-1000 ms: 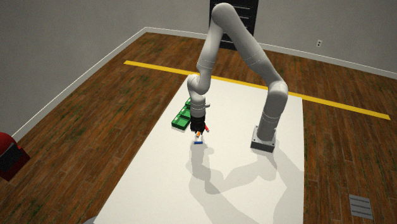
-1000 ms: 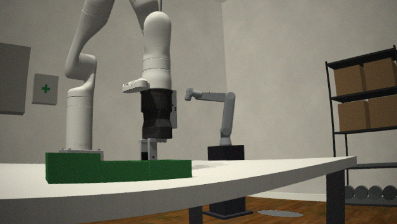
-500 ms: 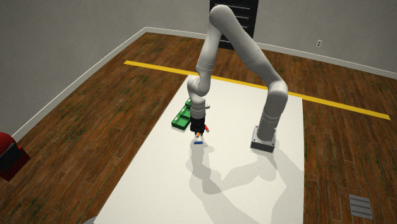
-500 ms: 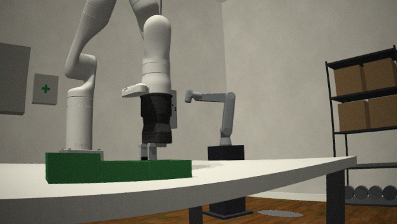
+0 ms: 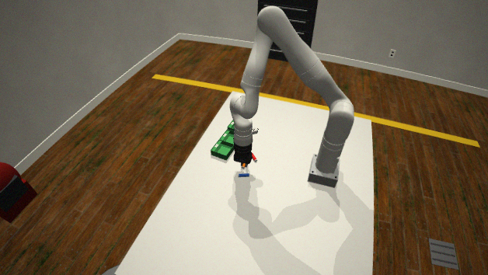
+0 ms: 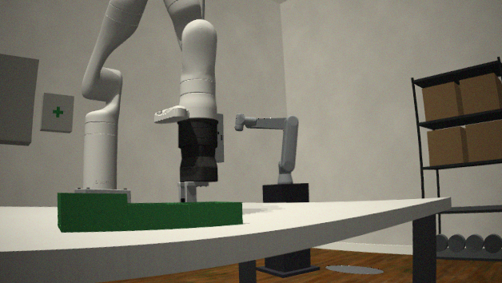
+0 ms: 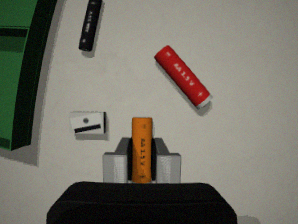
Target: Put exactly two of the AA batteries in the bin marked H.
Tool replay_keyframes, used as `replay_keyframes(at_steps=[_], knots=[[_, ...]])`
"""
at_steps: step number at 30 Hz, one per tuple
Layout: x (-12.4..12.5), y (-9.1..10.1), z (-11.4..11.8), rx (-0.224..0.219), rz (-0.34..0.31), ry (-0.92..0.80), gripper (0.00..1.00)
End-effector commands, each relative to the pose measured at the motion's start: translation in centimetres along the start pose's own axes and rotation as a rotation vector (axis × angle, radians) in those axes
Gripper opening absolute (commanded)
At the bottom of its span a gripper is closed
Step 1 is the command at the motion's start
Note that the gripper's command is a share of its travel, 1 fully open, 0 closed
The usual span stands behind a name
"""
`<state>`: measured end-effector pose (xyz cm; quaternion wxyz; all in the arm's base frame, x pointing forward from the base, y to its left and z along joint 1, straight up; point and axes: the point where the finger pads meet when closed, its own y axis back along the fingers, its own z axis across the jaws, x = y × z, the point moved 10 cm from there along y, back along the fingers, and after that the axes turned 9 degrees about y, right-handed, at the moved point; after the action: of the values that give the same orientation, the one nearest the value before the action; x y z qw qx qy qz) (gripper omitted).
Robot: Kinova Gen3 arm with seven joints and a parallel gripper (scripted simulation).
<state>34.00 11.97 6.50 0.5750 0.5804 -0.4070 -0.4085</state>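
Exterior | arm arched, wrist vert. | tool shut on orange batt.

Grey walls meet a brown plank floor crossed by a yellow stripe; in dim light, a dark rack holds brown boxes, and perhaps a black cabinet stands by one wall

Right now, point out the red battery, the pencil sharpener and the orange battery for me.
Red battery (image 5: 254,157) (image 7: 183,76): top and wrist views, label side.
Pencil sharpener (image 7: 88,124): wrist view, upper face.
Orange battery (image 5: 243,165) (image 7: 142,150): top and wrist views, casing.
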Motion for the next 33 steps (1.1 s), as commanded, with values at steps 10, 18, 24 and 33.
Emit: replay_keyframes(at_steps=[10, 18, 24, 33], knots=[[0.0, 0.1, 0.0, 0.002, 0.000, 0.000, 0.31], [0.0, 0.1, 0.0, 0.002, 0.000, 0.000, 0.31], [0.0, 0.1, 0.0, 0.002, 0.000, 0.000, 0.31], [0.0, 2.4, 0.0, 0.001, 0.000, 0.000, 0.31]])
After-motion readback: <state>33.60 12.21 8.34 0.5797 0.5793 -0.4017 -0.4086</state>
